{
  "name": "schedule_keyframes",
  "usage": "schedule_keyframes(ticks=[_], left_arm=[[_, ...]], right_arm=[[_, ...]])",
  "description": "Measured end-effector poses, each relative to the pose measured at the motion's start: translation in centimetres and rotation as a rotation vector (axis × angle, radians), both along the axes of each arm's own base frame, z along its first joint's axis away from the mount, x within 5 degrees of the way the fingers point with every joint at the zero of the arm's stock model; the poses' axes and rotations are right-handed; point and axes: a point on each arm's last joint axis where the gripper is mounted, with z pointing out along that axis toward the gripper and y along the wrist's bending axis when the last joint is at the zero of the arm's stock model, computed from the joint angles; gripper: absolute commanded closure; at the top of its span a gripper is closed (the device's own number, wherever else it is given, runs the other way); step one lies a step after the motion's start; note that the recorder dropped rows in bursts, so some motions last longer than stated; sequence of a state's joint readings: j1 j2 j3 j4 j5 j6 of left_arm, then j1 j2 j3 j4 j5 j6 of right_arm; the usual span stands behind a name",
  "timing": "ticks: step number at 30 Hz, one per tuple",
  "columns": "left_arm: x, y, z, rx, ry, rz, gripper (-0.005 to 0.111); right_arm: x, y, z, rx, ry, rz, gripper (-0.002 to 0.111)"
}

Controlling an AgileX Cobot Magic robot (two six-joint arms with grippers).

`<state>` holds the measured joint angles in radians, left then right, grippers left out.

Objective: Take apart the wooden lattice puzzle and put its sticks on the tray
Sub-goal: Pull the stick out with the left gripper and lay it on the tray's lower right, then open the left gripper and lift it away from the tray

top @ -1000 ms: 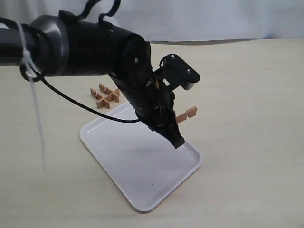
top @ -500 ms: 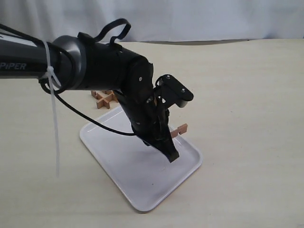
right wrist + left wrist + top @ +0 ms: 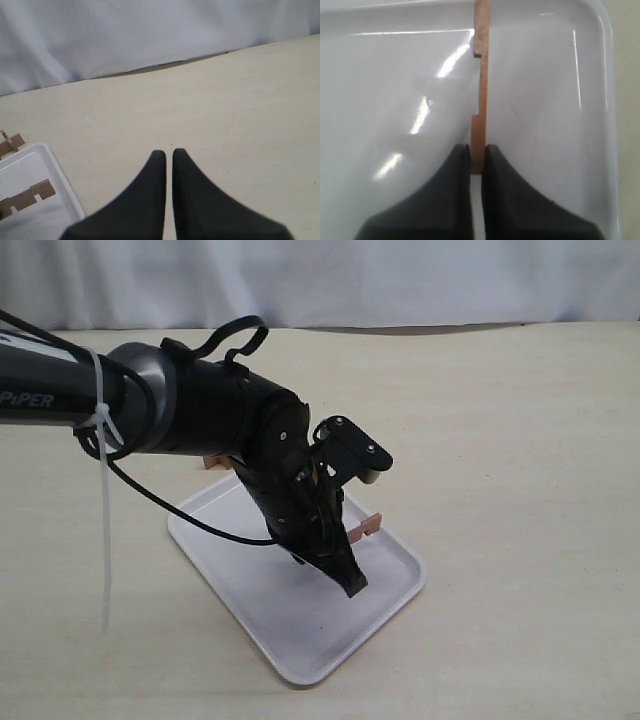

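My left gripper (image 3: 350, 575) is shut on one end of a reddish-brown notched stick (image 3: 366, 527), held low over the white tray (image 3: 300, 640) near its right rim. The left wrist view shows the stick (image 3: 481, 90) pinched edge-on between the black fingers of that gripper (image 3: 478, 150), above the tray (image 3: 395, 75). The wooden lattice puzzle (image 3: 212, 462) lies on the table behind the tray, mostly hidden by the left arm; a corner of the puzzle (image 3: 10, 142) shows in the right wrist view. My right gripper (image 3: 168, 152) is shut and holds nothing.
The tray sits at an angle on a beige table, with a white curtain behind. A black cable (image 3: 190, 520) and a white zip tie (image 3: 104, 500) hang from the left arm. The right gripper hovers over bare table to the tray's right.
The left arm has come down and a little leftward with the stick, bringing it from above the tray's far edge to just over the tray. It now covers most of the puzzle.
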<state>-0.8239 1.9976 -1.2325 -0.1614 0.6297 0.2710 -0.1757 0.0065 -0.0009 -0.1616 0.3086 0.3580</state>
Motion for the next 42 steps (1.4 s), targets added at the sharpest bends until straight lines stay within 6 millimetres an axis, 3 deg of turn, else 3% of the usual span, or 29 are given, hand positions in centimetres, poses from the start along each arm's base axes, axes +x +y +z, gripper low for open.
schedule_keyframes(ticks=[6,11,14,19,23,26,36,42], left_arm=[[0.0,0.0,0.0,-0.001,0.002,0.008,0.057],[0.0,0.1,0.2,0.018,0.0,-0.008,0.051],[0.0,0.3,2.3,0.022,-0.018,-0.028,0.051],[0.1,1.2,8.1,-0.044,-0.156,-0.048,0.051],[1.5,3.9,11.8,-0.068,-0.273,0.03,0.051],[3.4,7.0,12.9,-0.052,-0.309,0.133,0.051],[8.7,17.4,12.1,0.01,-0.31,0.458,0.052],[10.4,19.5,9.9,0.004,-0.335,0.518,0.052]], right_arm=[[0.0,0.0,0.0,0.0,0.0,0.0,0.104],[0.0,0.0,0.0,0.0,0.0,0.0,0.104],[0.0,0.0,0.0,0.0,0.0,0.0,0.104],[0.0,0.0,0.0,0.0,0.0,0.0,0.104],[0.0,0.0,0.0,0.0,0.0,0.0,0.104],[0.0,0.0,0.0,0.0,0.0,0.0,0.104],[0.0,0.0,0.0,0.0,0.0,0.0,0.104],[0.0,0.0,0.0,0.0,0.0,0.0,0.104]])
